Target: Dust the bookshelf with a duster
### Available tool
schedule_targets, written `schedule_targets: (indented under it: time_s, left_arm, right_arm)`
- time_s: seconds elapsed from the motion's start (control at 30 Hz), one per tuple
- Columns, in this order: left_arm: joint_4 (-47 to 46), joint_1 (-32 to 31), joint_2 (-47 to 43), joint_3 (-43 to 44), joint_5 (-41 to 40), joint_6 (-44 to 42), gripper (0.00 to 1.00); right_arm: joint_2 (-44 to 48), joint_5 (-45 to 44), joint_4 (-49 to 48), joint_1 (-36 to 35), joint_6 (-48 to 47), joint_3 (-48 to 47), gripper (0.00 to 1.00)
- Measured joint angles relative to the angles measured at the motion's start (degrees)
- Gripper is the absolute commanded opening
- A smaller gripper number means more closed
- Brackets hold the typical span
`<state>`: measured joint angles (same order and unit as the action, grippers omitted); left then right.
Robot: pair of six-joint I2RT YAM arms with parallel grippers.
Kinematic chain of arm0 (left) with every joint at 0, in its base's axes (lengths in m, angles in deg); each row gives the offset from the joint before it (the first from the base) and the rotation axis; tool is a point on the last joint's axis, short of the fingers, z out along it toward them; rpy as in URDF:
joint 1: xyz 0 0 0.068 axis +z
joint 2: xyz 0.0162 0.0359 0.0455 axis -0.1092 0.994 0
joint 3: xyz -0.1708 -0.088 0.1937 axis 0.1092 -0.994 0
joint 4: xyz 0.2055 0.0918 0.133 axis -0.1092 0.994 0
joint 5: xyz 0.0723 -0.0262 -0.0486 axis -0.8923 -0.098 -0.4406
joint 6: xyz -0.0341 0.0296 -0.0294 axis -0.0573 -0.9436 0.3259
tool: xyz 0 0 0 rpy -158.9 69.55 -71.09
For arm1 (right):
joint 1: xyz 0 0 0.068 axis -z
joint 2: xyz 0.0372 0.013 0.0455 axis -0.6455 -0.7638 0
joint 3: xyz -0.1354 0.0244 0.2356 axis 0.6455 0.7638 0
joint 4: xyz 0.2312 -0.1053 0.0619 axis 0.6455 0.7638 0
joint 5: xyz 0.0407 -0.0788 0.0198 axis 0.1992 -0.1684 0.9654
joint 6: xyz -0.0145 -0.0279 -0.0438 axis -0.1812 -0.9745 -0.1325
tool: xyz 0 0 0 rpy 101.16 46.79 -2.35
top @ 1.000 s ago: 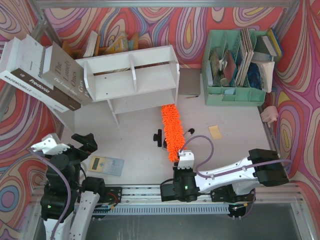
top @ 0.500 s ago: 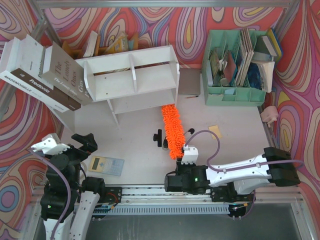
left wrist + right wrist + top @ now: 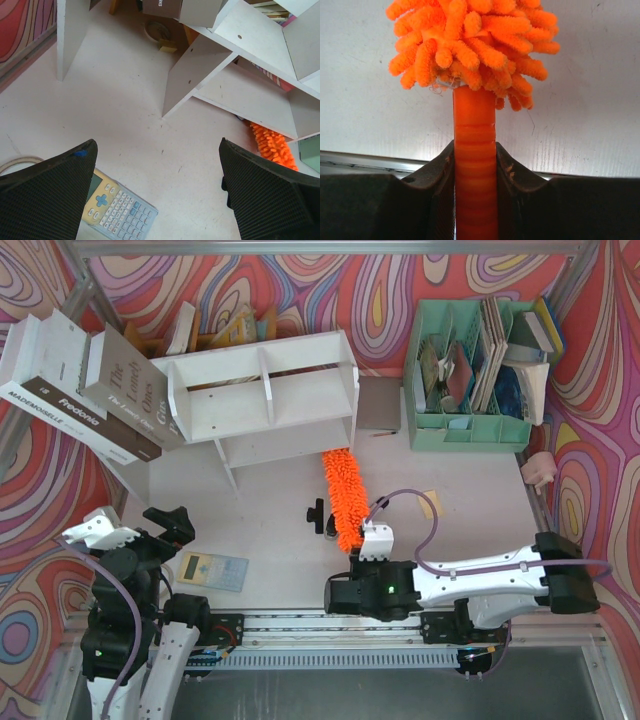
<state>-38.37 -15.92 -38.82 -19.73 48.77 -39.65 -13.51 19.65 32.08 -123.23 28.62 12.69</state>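
Setting: a white counter (image 3: 270,540) ringed by swirl-patterned walls.
Bookshelf: the bookshelf (image 3: 262,400) stands at the far side.
Duster: the duster (image 3: 340,490) is held up off the counter, fluffy tip at the bookshelf's lower right corner, handle (image 3: 475,145) toward me.
Right end effector: my right end effector (image 3: 475,165) is clamped on the handle just below the fluff.
Left end effector: my left end effector (image 3: 157,145) hangs with fingers wide apart, holding nothing, above a calculator (image 3: 117,210).
Handling: I judge the duster light and its head soft and floppy. Only the stiff, smooth handle offers a firm hold, and it may slip.
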Motion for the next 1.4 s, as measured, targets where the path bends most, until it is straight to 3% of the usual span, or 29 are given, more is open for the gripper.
schedule_targets:
  time_s: [0.2,0.57,0.97,1.4]
  left_arm:
    - [0.0,0.0,0.1,0.0,0.0,0.0,0.98]
    - [0.0,0.0,0.3,0.0,0.0,0.0,0.98]
    - [0.0,0.0,0.2,0.0,0.0,0.0,0.99]
    - [0.0,0.0,-0.2,0.0,0.0,0.0,0.99]
  right_arm:
    - [1.8,-0.8,2.0,0.2,-1.0,-1.8,0.00]
    - [1.6,3.1,-2.0,0.3,-2.7,4.0,0.00]
    - [4.5,0.8,2.5,1.7,-5.2,-2.9,0.00]
    - [1.9,3.9,-3.4,1.8,-6.2,3.7,0.00]
